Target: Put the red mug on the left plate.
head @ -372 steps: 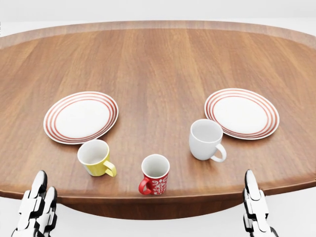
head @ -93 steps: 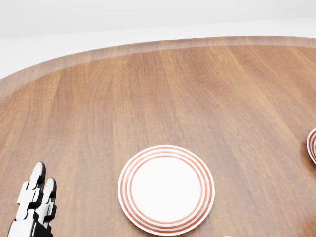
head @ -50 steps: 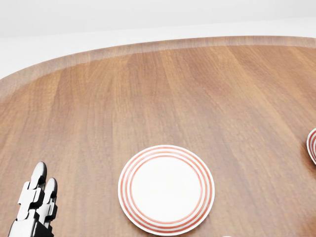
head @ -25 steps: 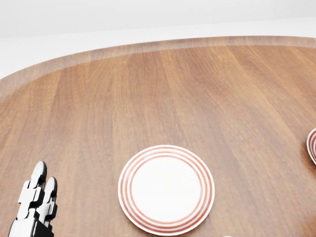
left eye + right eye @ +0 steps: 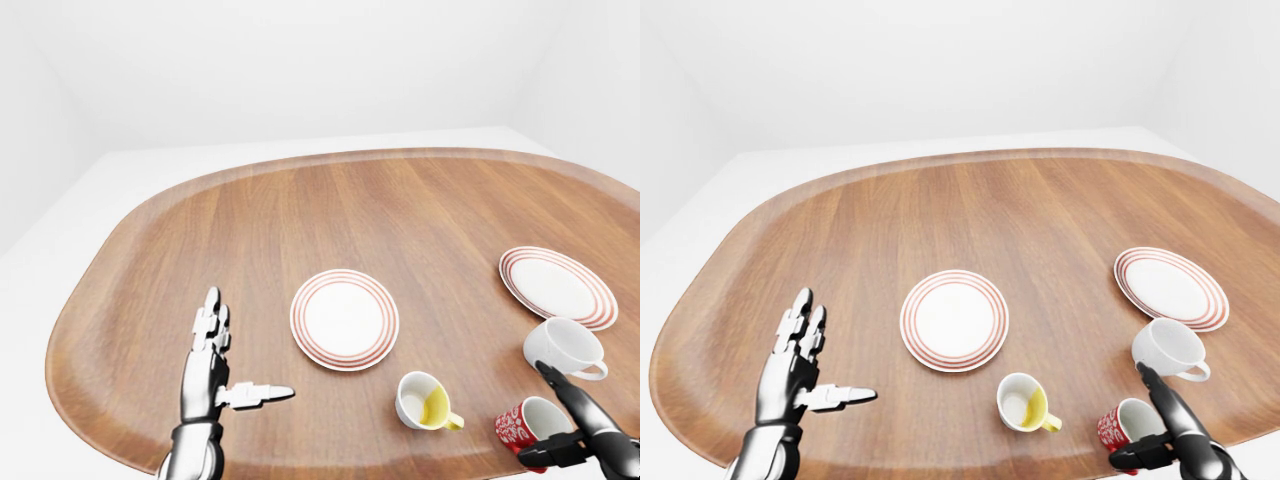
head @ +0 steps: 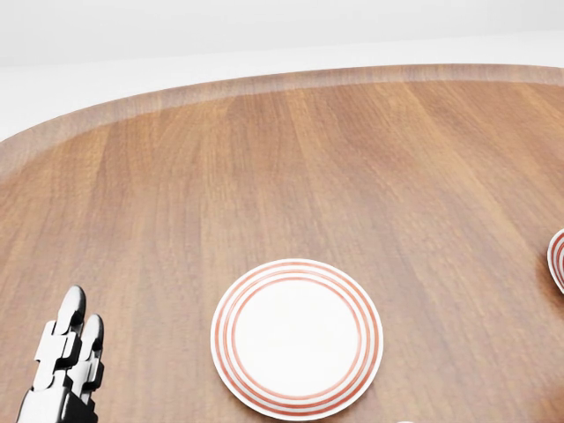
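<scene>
Right hand (image 5: 1145, 440) at red mug (image 5: 1123, 425) near desk (image 5: 1040, 210) edge, fingers around it, grip unclear to me; left hand (image 5: 215, 365) spread open, empty.

Looks like a bare simulated dining setup, not a real room. Just a big oval wooden table (image 5: 330, 215) set with two red-ringed plates (image 5: 344, 319) and three mugs (image 5: 427, 401), boxed in by blank white walls and floor. Pretty much zero other furniture or decor.
</scene>
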{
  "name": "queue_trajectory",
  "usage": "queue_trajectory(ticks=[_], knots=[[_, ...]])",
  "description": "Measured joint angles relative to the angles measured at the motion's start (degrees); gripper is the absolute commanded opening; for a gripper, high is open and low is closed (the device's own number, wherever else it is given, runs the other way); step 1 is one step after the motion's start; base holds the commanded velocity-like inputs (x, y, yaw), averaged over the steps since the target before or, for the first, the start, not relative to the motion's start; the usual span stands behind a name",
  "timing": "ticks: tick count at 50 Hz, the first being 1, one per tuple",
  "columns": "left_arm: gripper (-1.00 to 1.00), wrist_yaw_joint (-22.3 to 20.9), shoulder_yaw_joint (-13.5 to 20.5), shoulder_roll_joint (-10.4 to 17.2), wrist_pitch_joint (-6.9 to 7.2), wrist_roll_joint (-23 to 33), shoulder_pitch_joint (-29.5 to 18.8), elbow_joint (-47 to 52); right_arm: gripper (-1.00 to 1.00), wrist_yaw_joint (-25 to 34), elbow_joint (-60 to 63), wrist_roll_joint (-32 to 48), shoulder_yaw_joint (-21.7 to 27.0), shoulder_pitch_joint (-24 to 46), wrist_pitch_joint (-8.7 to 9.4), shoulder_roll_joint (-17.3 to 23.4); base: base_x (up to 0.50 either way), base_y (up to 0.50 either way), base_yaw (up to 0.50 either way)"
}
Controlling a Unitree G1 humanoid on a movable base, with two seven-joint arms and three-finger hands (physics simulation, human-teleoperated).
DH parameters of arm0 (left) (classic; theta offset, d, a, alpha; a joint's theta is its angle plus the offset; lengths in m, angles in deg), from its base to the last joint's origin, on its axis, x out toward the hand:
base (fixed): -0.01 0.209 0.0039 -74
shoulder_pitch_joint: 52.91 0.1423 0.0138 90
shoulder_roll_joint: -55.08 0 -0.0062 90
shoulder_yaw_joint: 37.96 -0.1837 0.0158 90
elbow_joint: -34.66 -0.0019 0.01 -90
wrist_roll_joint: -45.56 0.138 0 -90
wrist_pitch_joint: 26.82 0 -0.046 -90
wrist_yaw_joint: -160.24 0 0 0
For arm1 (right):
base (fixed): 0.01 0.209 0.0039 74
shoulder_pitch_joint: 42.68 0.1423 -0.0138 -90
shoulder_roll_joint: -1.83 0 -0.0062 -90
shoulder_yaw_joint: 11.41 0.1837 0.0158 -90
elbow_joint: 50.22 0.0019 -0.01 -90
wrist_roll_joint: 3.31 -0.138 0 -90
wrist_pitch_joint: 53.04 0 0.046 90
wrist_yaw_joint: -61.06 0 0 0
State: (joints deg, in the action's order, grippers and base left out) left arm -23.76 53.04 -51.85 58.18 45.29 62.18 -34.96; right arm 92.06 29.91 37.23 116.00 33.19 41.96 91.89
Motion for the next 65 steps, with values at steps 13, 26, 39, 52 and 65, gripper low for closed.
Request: queue_trajectory(ticks=[13,26,39,52,65], knots=[[1.0,0.13,-0.13,0.08,0.0,0.03,0.1,0.04,-1.0,-0.12,-1.35,-1.86,-1.64,-0.38,0.0,0.61,0.0,0.0,0.0],[1.0,0.18,-0.24,0.11,0.0,0.04,0.25,0.0,-1.0,3.86,-1.35,2.49,-2.32,-0.39,-0.04,0.25,0.0,0.0,0.0],[1.0,0.18,-0.15,0.13,0.0,-0.1,0.32,0.04,-1.0,3.82,4.52,7.56,-3.26,4.81,-0.03,1.72,0.0,0.0,0.0],[1.0,0.0,0.14,0.04,0.0,-0.25,0.07,-0.04,-1.0,1.98,-0.13,16.23,-16.22,31.24,-0.06,9.67,0.0,0.0,0.0],[1.0,-0.36,0.41,0.02,0.0,-0.6,-0.07,-0.06,-1.0,-11.83,-36.68,13.01,-27.4,67.94,-0.02,9.59,0.0,0.0,0.0]])
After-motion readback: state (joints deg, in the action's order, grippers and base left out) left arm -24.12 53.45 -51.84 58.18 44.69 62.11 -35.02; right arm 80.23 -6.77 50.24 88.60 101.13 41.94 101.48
